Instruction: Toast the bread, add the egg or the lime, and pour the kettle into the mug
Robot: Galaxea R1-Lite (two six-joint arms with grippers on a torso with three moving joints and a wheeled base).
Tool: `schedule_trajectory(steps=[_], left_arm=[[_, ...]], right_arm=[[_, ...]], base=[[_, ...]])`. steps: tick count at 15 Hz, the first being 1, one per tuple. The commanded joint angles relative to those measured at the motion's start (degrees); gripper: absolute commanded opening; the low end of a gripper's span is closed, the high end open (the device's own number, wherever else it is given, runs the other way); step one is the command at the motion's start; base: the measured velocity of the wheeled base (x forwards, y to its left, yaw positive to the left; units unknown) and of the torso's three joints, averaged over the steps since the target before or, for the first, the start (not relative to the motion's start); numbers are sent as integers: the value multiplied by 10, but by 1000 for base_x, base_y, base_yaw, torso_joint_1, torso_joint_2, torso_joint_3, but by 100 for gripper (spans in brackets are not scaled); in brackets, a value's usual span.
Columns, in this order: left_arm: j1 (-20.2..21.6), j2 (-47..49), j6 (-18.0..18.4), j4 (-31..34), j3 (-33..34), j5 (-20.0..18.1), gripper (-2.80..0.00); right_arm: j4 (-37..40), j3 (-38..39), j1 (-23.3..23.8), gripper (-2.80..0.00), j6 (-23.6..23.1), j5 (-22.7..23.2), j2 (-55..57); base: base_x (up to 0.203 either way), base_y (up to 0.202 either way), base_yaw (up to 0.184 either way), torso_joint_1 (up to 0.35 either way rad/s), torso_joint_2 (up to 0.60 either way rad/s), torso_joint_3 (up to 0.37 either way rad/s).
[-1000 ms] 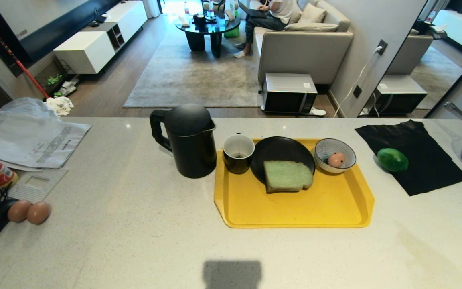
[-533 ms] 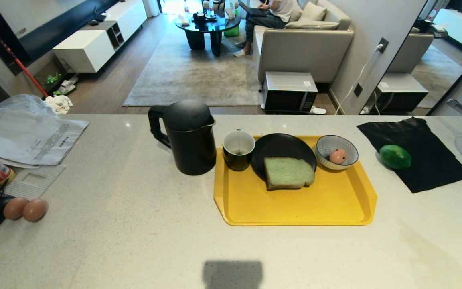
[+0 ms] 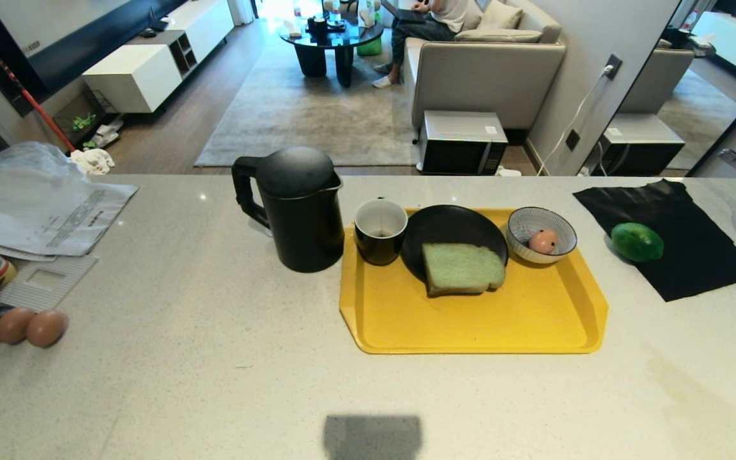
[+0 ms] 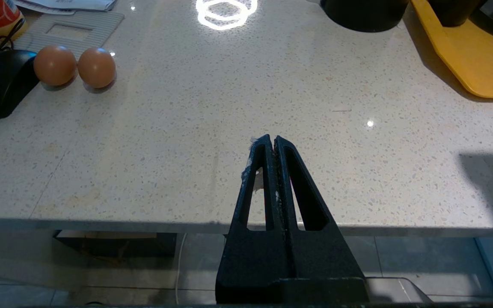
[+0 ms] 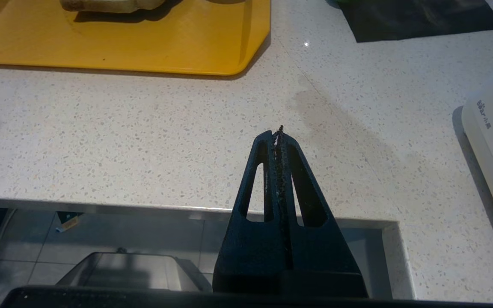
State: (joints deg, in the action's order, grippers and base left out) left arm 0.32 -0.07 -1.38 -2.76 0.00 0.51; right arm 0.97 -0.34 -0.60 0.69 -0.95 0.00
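Black kettle (image 3: pixel 294 207) beside yellow tray (image 3: pixel 470 319), mug (image 3: pixel 379 231), bread (image 3: pixel 462 268) on plate (image 3: pixel 448 227), egg (image 3: pixel 542 241) in bowl (image 3: pixel 521 225), lime (image 3: pixel 637 241) on cloth (image 3: pixel 694 268), left tool (image 4: pixel 271 141) and right tool (image 5: pixel 279 132) pressed together, empty, at near table (image 3: pixel 183 358) edge.

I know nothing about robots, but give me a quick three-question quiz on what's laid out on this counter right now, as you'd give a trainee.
1. True or false: the bread lies wholly on the black plate.
2. Where is the egg? A) in the striped bowl B) in the mug C) on the black cloth
3. Fill in: the kettle stands just off the yellow tray, on the side toward the robot's ____.

Key
1. False: its near edge overhangs onto the tray.
2. A; the lime is on the cloth.
3. Left, with the mug next to it.
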Motion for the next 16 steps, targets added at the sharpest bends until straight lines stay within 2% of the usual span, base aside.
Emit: schedule_trajectory(steps=[1, 16], left_arm=[[0, 0, 0, -1, 10, 0, -280], [0, 0, 0, -1, 10, 0, -280]], right_arm=[[0, 0, 0, -280, 0, 0, 0], [-12, 4, 0, -280, -8, 5, 0]], base=[[0, 0, 0, -11, 34, 23], [0, 0, 0, 0, 0, 0]])
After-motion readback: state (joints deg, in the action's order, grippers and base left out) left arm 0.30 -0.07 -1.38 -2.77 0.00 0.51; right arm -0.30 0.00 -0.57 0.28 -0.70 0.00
